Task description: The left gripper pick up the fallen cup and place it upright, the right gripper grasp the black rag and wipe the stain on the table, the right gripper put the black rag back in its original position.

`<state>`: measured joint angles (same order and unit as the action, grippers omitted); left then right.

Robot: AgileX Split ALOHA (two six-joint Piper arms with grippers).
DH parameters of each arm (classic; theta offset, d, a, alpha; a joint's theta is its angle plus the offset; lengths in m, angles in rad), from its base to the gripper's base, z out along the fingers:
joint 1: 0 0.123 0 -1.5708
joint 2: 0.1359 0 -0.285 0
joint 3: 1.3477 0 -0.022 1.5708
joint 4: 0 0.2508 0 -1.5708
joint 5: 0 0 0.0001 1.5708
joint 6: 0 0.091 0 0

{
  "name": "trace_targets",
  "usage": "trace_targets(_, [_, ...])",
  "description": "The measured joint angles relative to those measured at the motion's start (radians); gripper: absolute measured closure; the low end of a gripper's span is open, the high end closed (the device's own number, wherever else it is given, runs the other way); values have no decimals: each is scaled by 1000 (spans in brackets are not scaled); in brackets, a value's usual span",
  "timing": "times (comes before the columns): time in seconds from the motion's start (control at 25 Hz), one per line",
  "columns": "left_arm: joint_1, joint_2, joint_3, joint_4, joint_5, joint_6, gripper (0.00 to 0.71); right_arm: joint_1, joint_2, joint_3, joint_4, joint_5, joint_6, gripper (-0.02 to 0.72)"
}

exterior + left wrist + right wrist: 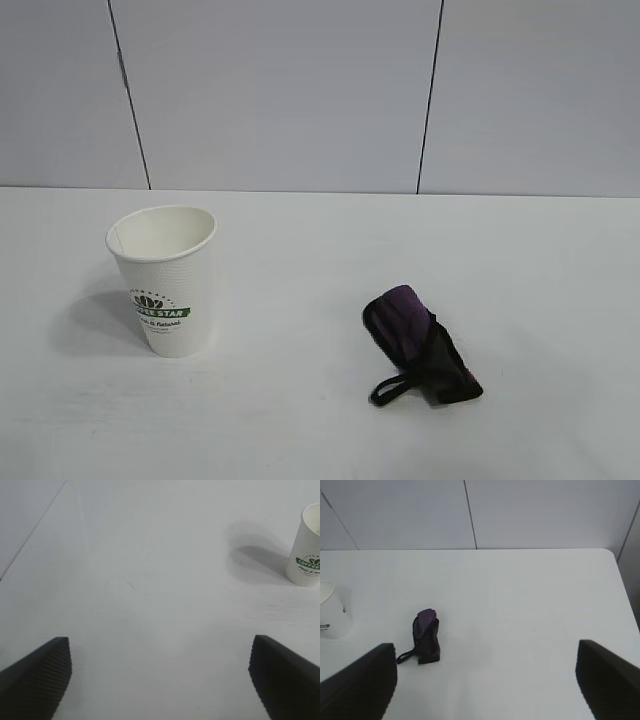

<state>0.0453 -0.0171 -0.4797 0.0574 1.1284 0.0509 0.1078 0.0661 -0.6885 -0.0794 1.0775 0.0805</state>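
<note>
Upright cup (163, 279), black rag (418, 345) well apart

A pale grey panelled wall (300, 90) fills the upper part of the exterior frame. Two thin dark vertical seams (430, 95) split it into panels, one at upper left and one right of centre. The wall also spans the top of the right wrist frame.

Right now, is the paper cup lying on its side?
No, the cup stands upright on the table, open mouth up.
</note>
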Motion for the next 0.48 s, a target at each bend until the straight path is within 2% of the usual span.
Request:
trace_targets(0.24, [0, 0, 0, 0, 0, 0, 16, -86, -85, 100, 4, 0, -10, 30])
trace_targets(0.48, [0, 0, 0, 0, 0, 0, 16, -127, -84, 195, 16, -5, -23, 30])
